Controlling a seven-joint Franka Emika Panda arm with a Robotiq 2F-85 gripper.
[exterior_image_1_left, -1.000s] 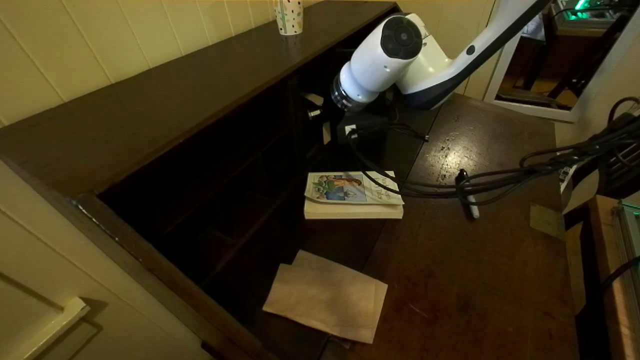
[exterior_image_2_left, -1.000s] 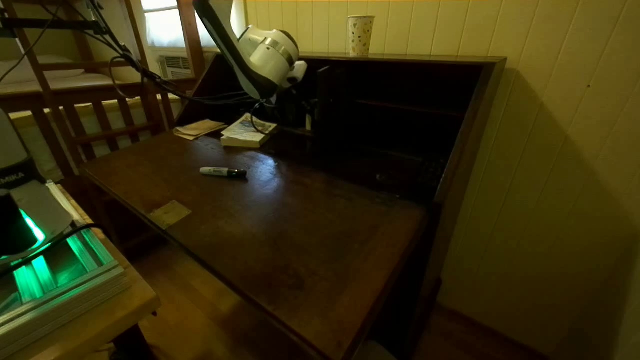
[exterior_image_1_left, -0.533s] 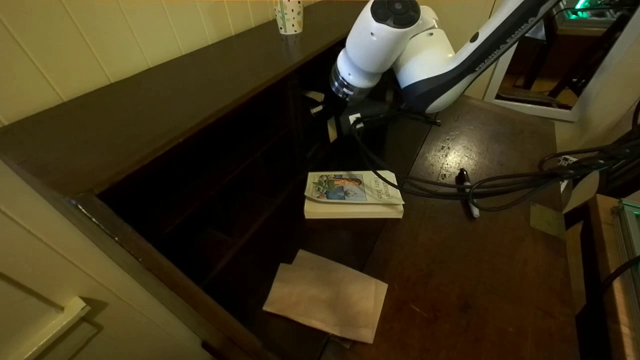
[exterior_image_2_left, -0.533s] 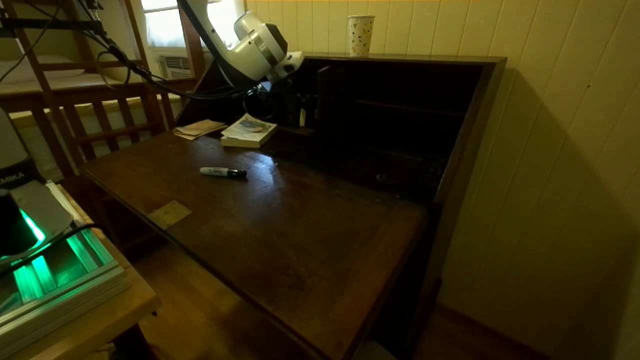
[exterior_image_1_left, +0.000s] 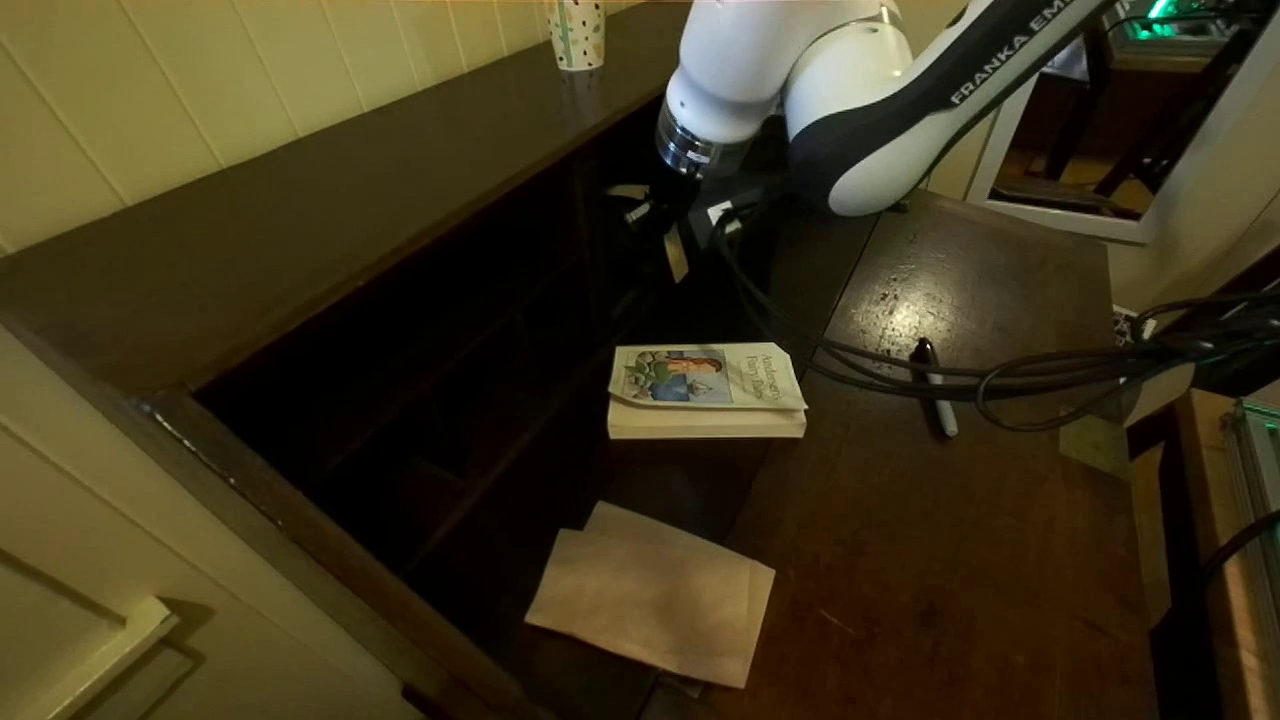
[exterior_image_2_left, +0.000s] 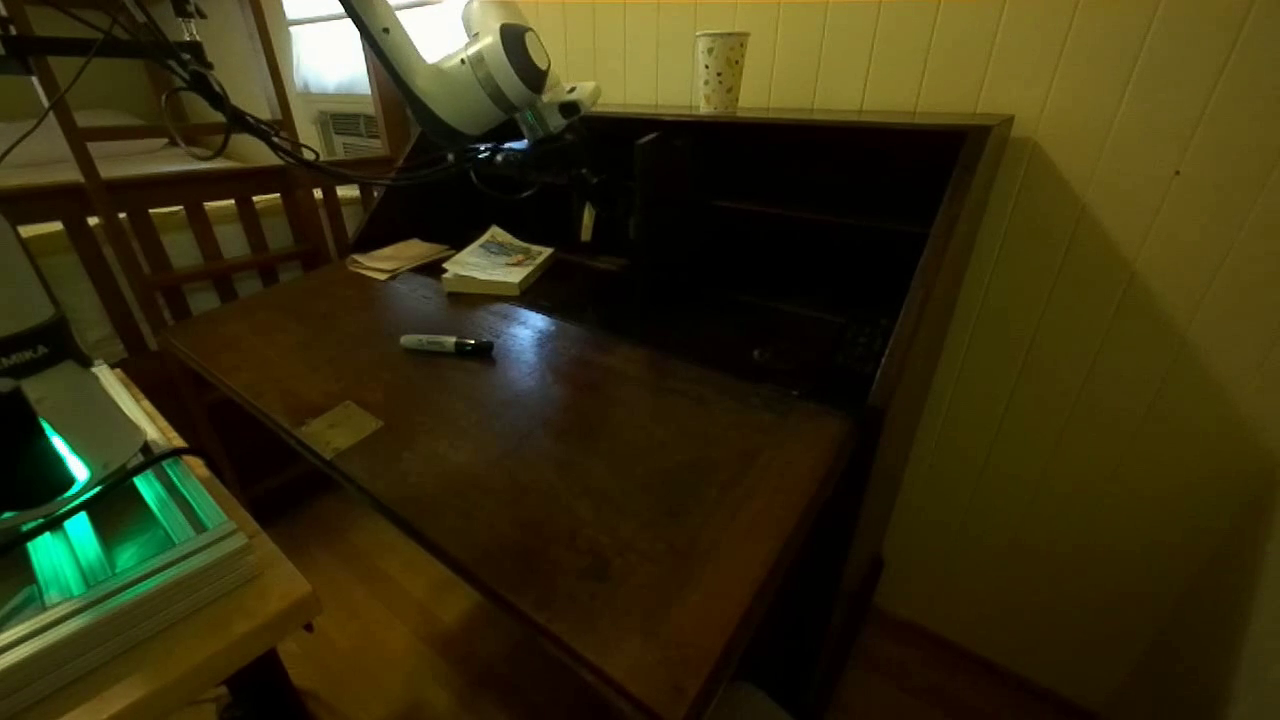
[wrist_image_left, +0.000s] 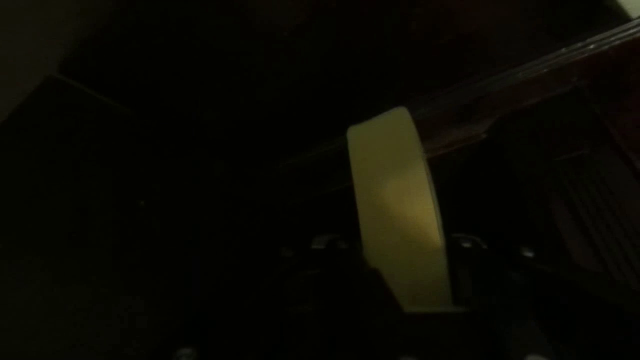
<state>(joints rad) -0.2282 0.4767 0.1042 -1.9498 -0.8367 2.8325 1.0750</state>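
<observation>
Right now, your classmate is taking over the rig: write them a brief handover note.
Gripper: closed on a pale thing, too dark to identify.
Where: pale thing seems to hang clear of the desk; book, papers and marker lie on the desk.
Done: pale thing gripped.
Left: pale thing not yet set down or let go.

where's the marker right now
Left of centre in an exterior view, the marker lies on the desk, between the book and the pale patch.
</observation>
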